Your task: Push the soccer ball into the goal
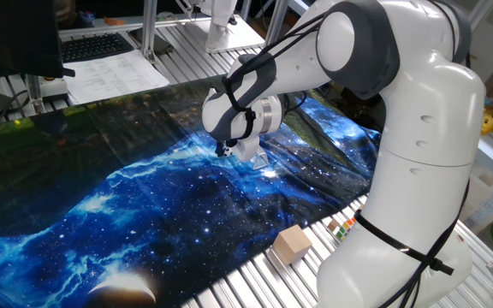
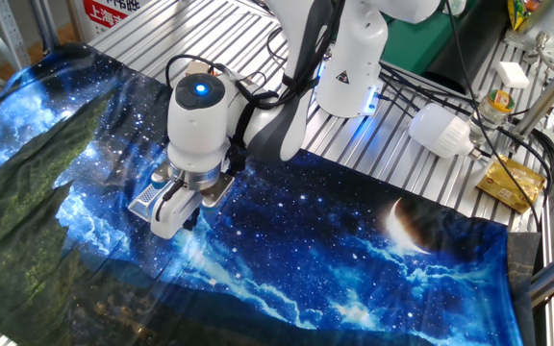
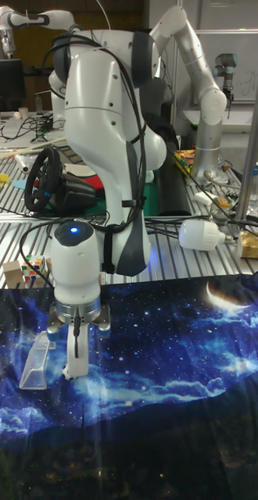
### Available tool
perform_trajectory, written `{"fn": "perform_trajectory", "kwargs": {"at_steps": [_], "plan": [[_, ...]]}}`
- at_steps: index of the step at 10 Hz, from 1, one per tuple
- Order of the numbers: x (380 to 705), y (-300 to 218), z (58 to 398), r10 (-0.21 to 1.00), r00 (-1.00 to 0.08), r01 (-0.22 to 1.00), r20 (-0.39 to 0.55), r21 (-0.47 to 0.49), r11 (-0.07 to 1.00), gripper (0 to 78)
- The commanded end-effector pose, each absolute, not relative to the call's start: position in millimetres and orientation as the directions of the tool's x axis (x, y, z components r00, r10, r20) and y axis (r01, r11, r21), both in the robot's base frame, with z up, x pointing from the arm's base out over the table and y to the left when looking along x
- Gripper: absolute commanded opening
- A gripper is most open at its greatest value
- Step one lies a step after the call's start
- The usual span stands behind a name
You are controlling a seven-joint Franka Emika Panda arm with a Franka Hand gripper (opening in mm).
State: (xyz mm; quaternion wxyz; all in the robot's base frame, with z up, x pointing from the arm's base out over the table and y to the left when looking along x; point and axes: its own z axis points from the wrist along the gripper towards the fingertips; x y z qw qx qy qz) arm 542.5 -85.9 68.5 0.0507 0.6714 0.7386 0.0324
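Your white two-finger gripper (image 3: 75,367) points down at the blue galaxy-print cloth (image 3: 176,367), fingers apparently pressed together. The small whitish-grey rod goal frame (image 3: 36,361) lies just beside it. You cannot see the soccer ball in any view; the gripper may hide it.

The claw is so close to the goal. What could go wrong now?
1. The claw is low, right beside the goal, so it might knock the goal away.
2. Its tip seems to be down at the wrinkly cloth, which could bunch up.
3. I can't see the ball, so the push might miss it.
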Motion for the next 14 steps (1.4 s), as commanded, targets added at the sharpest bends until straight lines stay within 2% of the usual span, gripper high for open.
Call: {"fn": "perform_trajectory", "kwargs": {"at_steps": [1, 9, 11, 14], "plan": [[546.4, -90.2, 67.3, 0.995, -0.093, 0.987, -0.035, 0.128, 0.097, 0.0], [554.9, -106.5, 65.5, 0.991, -0.108, 0.983, -0.075, 0.138, 0.118, 0.0], [557.1, -106.2, 66.9, 0.996, -0.075, 0.981, -0.056, 0.174, 0.084, 0.0], [569.1, -102.6, 72.7, 0.998, -0.045, 0.983, -0.046, 0.175, 0.052, 0.0]]}}
